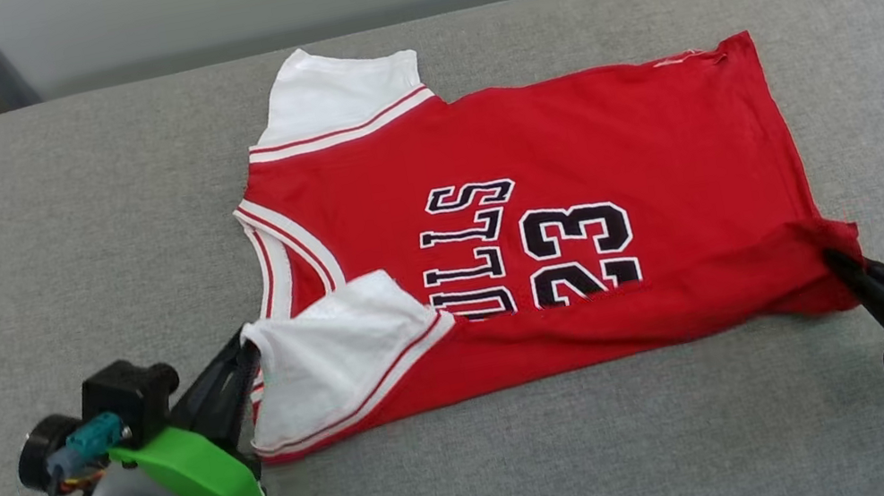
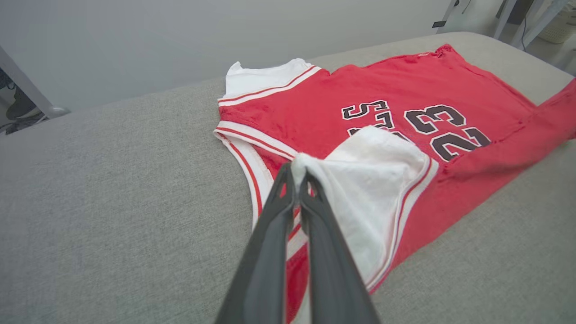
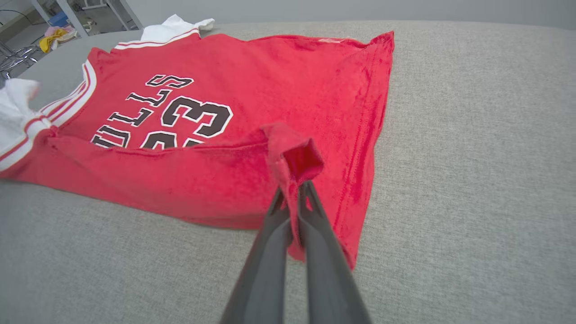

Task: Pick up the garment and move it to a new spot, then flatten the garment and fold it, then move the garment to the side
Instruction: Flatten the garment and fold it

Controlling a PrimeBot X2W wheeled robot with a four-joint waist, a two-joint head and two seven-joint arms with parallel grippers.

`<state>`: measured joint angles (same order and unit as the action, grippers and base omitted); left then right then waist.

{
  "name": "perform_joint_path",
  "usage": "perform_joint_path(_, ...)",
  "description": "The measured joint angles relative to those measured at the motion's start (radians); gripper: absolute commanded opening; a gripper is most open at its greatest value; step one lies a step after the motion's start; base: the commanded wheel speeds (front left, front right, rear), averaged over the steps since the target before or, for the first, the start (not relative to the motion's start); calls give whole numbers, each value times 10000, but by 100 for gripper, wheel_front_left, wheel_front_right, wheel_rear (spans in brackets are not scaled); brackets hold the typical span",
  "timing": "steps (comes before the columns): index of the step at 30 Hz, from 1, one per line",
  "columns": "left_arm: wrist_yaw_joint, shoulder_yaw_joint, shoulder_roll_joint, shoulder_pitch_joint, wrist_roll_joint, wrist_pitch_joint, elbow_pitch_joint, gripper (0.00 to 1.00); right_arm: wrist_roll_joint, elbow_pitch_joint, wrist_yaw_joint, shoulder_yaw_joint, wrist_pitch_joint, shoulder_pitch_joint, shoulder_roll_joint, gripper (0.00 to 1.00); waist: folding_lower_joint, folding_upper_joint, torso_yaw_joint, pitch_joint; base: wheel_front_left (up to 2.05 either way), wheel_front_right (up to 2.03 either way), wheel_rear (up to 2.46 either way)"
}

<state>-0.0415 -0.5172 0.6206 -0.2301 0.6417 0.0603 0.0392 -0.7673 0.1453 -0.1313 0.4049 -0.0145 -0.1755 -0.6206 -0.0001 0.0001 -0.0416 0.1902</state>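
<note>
Item: red jersey-style T-shirt point(image 1: 568, 135), lying across the middle of a grey padded surface point(image 1: 41, 246), collar end toward the robot's left and hem toward its right, with its far sleeve point(image 1: 338, 98) close to the surface's far edge. The near long edge is lifted and turned over onto the front, covering the lower part of the black lettering point(image 1: 469, 248) and of the number 23 point(image 1: 579, 251). Left gripper point(image 1: 242, 351): fingers closed on the edge of the near white sleeve point(image 1: 333, 349). Right gripper point(image 1: 835, 260): fingers closed on the near hem corner. The head view takes in both grips at once, plus the green bracket point(image 1: 202, 486) on the left wrist. The left wrist view gives the left gripper point(image 2: 297, 177) close up, its tips pinched together on the sleeve point(image 2: 382, 180), with striped trim showing between the fingers lower down; the T-shirt point(image 2: 382, 85) runs off toward that view's right edge. The right wrist view shows the right gripper point(image 3: 292, 193) with the hem corner bunched into a small raised fold just above its tips, the stitched hem line of the T-shirt point(image 3: 279, 81), and a yellow cloth point(image 3: 51, 39) off the surface at that view's upper left.
</note>
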Motion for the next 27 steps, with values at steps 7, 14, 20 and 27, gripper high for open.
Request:
perform_joint_path(7,-556,-186,-73,-1904,-245,-173,1484,0,-111,462,0,15,0,-778,259,0,0,0,-263,696,0,0,0)
perform_joint_path(14,-815,-694,-251,-3224,-259,-67,3359,0,-184,1248,0,399,117,-1781,556,0,1,0,-528,1385,0,0,0)
perform_joint_path(20,-859,-1346,-523,-3881,-282,228,4920,0,-211,2077,0,955,144,-2319,706,0,1,0,-673,1846,0,0,0)
perform_joint_path(27,-857,-2454,-698,-4485,422,700,5900,0,-512,2504,-2,1407,326,-2615,686,0,1,0,-691,1928,0,0,0)
